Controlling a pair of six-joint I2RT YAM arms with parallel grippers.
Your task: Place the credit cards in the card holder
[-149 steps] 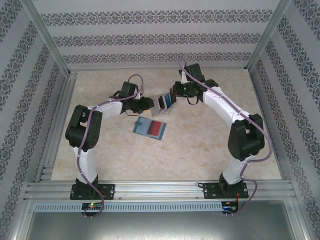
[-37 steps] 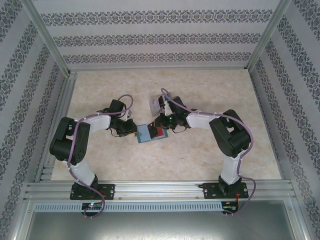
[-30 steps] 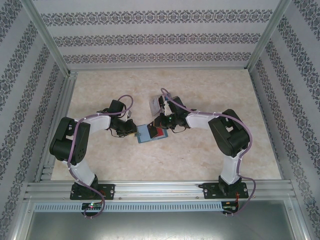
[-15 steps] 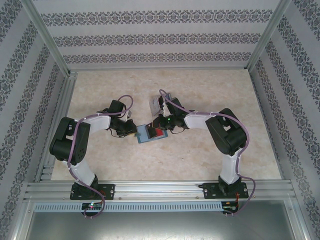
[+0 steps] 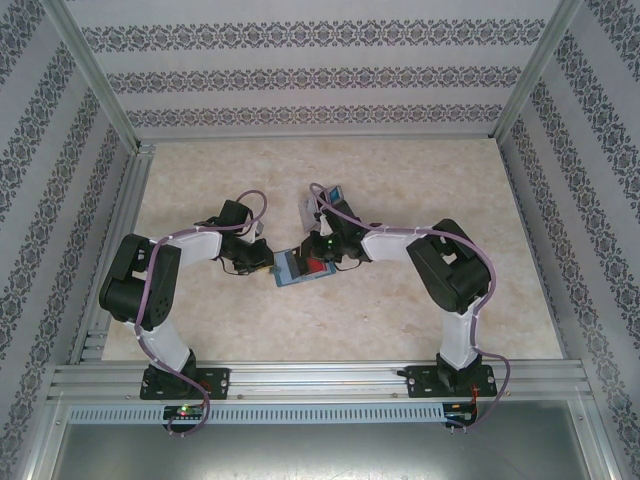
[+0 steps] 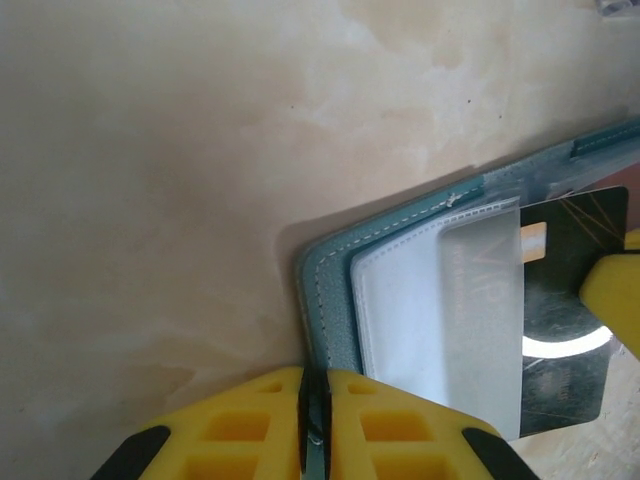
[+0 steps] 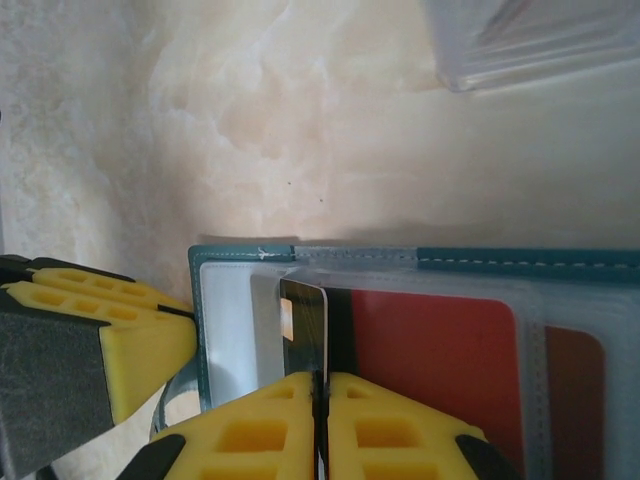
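Where the arms meet, from above: card holder (image 5: 298, 268) lies open on the surface (image 5: 200, 320), left fingers (image 5: 264, 262) at its left edge, right fingers (image 5: 322, 256) over its middle.
Left wrist: left fingers (image 6: 312, 385) pressed together on the holder's teal edge; black card (image 6: 572, 300) is part-way under the clear pocket!
Right wrist: right fingers (image 7: 318, 382) pinching the black card (image 7: 304, 325) on edge, with the red card (image 7: 440, 370) pocketed just beside it.

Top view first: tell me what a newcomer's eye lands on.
The open teal card holder lies in the middle of the scene. The left claw pinches its edge, while the right claw holds a black card on edge at a pocket, beside a red card already tucked in.
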